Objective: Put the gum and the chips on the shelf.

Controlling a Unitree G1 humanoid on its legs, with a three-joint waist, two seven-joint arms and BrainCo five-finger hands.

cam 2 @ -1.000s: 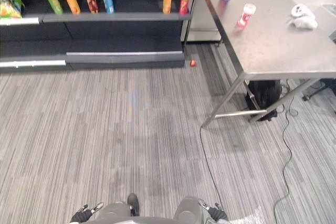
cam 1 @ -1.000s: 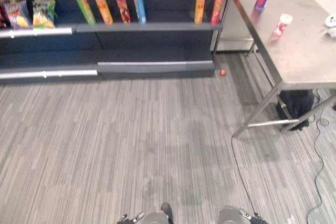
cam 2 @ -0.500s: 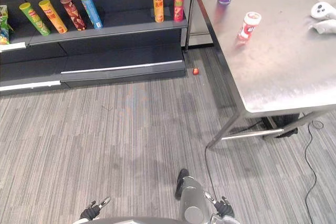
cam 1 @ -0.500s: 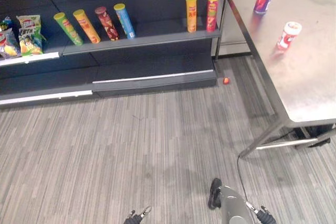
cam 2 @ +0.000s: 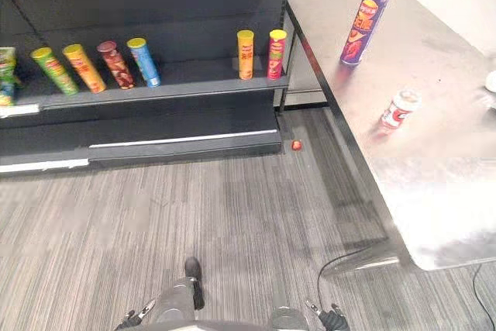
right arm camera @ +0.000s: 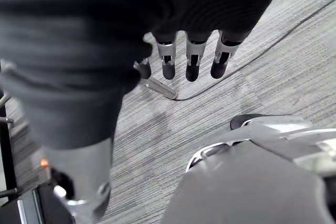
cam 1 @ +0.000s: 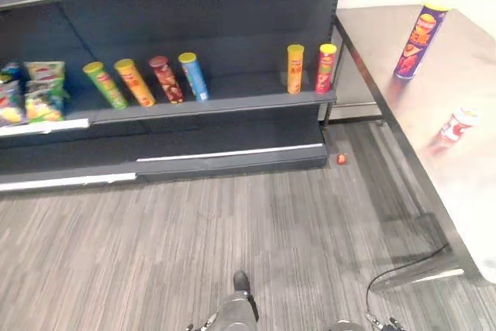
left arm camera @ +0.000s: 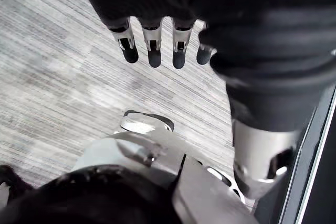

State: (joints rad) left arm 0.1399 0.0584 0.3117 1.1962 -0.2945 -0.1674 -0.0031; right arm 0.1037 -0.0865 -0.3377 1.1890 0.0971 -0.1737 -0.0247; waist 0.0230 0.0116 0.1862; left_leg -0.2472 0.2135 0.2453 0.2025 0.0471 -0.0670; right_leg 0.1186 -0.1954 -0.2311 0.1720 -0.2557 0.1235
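Both your hands are down at your sides and empty right now: the left hand [left arm camera: 153,38] hangs with its fingers straight and loose over the carpet, and the right hand [right arm camera: 191,56] is just as relaxed, holding nothing.

Look to 2 o'clock in the head view and there's the steel table [cam 2: 434,184] with both of your targets on it. The purple chips can [cam 2: 364,25] stands upright towards the far end. The gum bottle [cam 2: 399,108], small and red-and-white, sits well apart from it at about 5 o'clock of the can, nearer you.

The shelf [cam 2: 201,83] runs across from 10 to 12 o'clock. It already carries a row of tubes, ending with a yellow can [cam 2: 246,53] and a pink can [cam 2: 276,53] side by side. The bare board between those two and the blue can [cam 2: 144,62] looks like your open slot.

The chips can should be light and stiff but tall and tippy, with a smooth skin, so wrap it around mid-body and don't shove its top. The gum bottle is probably light, hard plastic and slick. Pinch it round the body below the cap (a nudge could send it rolling).

A small red object [cam 2: 296,145] lies on the floor at the shelf's foot, so mind your step
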